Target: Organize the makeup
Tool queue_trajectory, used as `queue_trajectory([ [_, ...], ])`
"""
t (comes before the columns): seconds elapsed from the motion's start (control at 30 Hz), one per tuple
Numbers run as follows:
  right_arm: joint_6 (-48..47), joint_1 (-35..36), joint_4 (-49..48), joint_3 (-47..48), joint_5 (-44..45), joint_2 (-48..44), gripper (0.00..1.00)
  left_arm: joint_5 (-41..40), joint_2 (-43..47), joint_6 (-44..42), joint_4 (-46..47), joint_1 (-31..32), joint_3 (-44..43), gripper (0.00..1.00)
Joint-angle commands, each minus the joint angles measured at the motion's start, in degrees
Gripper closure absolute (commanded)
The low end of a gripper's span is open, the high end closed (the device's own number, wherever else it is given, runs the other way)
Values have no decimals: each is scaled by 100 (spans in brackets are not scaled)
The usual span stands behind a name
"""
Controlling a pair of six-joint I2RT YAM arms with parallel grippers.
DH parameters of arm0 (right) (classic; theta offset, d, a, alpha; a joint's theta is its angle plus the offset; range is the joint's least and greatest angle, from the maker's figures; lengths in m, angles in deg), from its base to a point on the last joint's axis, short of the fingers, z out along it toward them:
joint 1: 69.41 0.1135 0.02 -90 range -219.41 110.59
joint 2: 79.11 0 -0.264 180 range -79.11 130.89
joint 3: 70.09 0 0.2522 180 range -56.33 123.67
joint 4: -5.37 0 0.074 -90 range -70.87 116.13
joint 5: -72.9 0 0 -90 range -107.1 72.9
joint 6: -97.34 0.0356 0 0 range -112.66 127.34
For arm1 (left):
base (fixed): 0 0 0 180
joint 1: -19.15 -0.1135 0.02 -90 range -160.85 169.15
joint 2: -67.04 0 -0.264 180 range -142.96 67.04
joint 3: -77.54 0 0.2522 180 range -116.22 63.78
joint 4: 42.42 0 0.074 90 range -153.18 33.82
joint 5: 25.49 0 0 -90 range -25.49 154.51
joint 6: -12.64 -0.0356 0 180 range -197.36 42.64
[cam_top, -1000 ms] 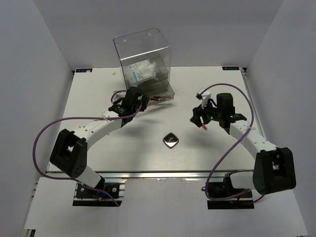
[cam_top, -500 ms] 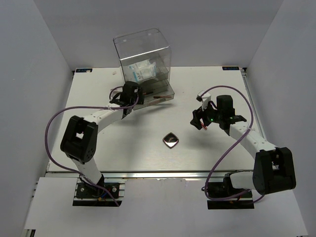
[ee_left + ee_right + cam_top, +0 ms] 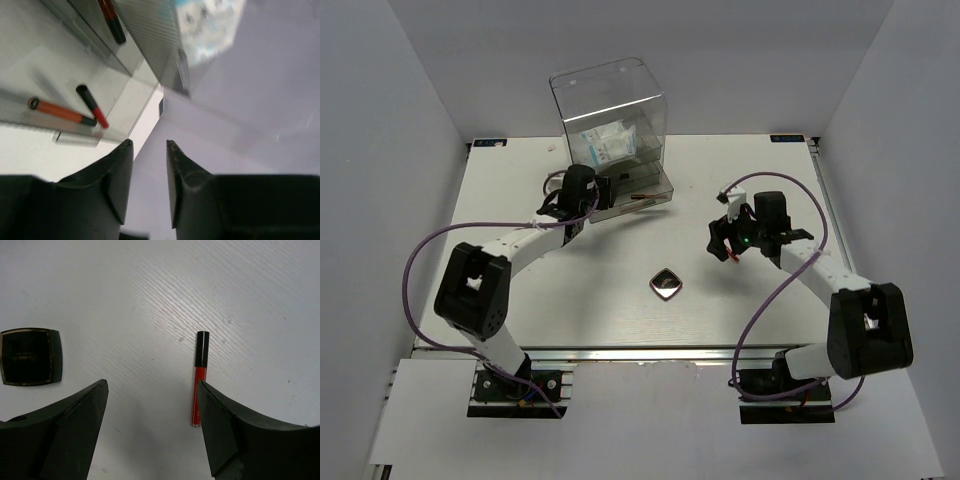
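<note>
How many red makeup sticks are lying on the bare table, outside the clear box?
1. The red stick lies on the table under the open right gripper, to the right of the compact. Others may be hidden.

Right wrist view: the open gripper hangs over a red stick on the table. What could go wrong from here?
1. The red stick lies off-centre, almost under one finger of the open right gripper. A straight descent could land that finger on it or roll it away.
2. The left gripper sits close against the acrylic drawer box; a forward move may shove the box.
</note>
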Motion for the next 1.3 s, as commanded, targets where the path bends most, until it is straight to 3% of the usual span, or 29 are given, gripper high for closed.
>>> queue_trajectory([
  [0.0,256,-31,155,419,560,349,24,408,900,-930,546,-18,436,58],
  [0.13,247,-31,340,622,911,727,26,794,1796,-2109,1537,-18,1393,59],
  [0.23,203,-23,542,859,1122,1051,29,1085,2490,-3251,1716,-19,1974,44],
  [0.3,160,-31,700,1000,1202,1228,31,1435,2912,-4035,1568,-10,2186,30],
  [0.4,28,-31,823,1202,1352,1579,34,1297,3282,-4826,517,-18,2204,20],
  [0.47,-87,-31,850,1308,1457,1703,37,1173,3518,-5230,153,-19,2239,18],
  [0.67,-289,-23,938,1493,1589,2125,50,541,4283,-5320,-209,-10,2757,15],
  [1.07,-605,-5,789,1203,1887,2301,62,145,4803,-5171,-419,-19,3267,14],
  [1.27,-790,-5,666,939,1914,2310,79,92,4803,-5127,-455,-18,3320,13],
])
